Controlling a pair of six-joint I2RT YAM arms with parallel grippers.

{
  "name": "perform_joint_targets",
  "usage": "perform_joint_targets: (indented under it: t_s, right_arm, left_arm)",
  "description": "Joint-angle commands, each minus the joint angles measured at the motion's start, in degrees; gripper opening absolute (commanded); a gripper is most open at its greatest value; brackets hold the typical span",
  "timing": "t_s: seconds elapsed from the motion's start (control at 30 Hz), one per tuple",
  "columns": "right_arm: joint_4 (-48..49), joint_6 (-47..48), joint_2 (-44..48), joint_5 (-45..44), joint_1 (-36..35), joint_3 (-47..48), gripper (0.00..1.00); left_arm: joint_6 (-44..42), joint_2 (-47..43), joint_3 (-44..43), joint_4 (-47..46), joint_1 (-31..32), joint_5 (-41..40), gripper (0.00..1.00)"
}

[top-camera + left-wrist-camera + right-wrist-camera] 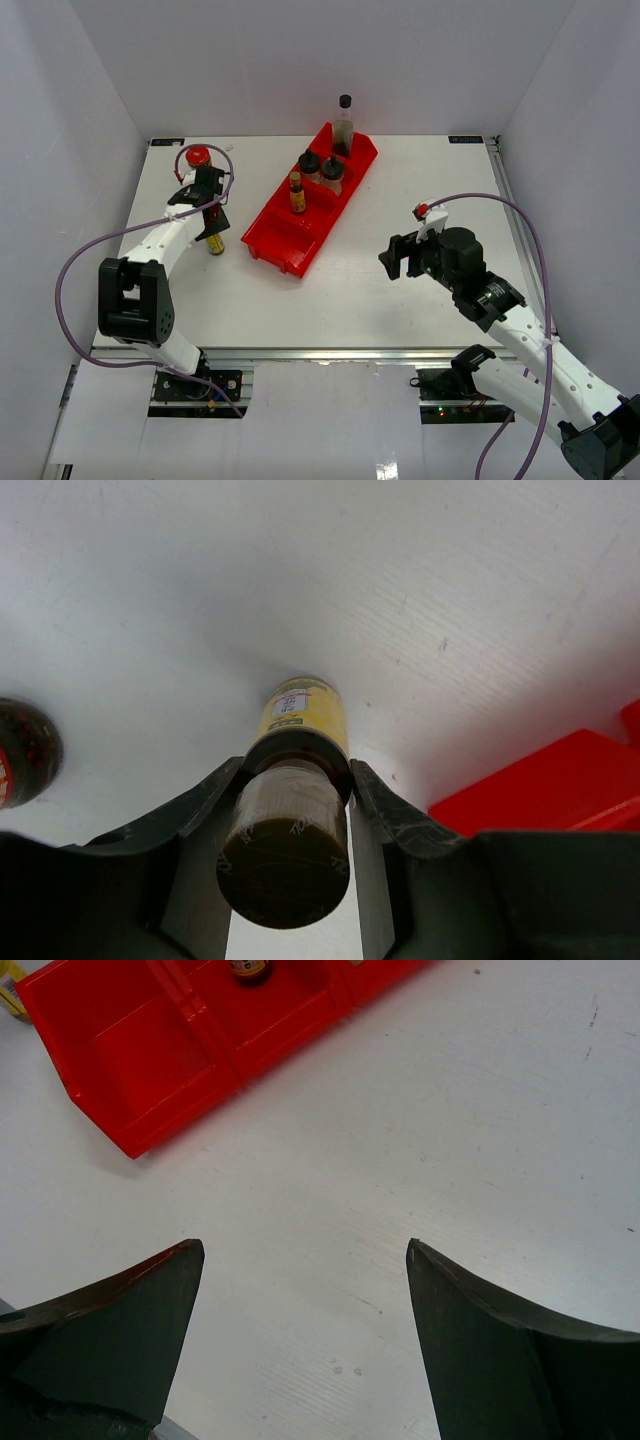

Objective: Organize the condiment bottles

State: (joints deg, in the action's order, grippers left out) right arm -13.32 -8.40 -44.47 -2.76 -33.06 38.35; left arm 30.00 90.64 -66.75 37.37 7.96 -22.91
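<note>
My left gripper (pixel 212 222) (pixel 298 772) is shut on the neck of a slim yellow-labelled bottle (pixel 216 244) (pixel 303 708), upright on or just above the table, left of the red tray (pixel 283 250). One red-lidded dark jar (pixel 198 157) (pixel 24 750) stands just beyond it; a second one does not show. In the tray stand another yellow-labelled bottle (pixel 296 192) (pixel 248 968), two black-capped shakers (pixel 309 165) (pixel 332 173) and the tall clear bottle (pixel 343 125) at the far end. My right gripper (pixel 398 260) (pixel 305 1250) is open and empty over bare table, right of the tray.
The tray (pixel 150 1120) (pixel 540 790) lies diagonally, and its nearest compartment holds nothing. White walls close in the table on three sides. A purple cable (pixel 510 205) loops over the right arm.
</note>
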Motion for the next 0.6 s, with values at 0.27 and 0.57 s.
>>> perform_joint_targets:
  t_s: [0.27,0.57]
  right_arm:
    - [2.37,0.49,0.4,-0.19,0.01,0.0,0.88]
    - [2.51,0.49,0.26,-0.4,0.01,-0.03,0.88]
  left_arm:
    - [0.37,-4.12,-17.61,17.01,18.35,-7.66,0.0]
    - [-4.79,-4.76,-24.22,13.95,23.53,-1.08,0.0]
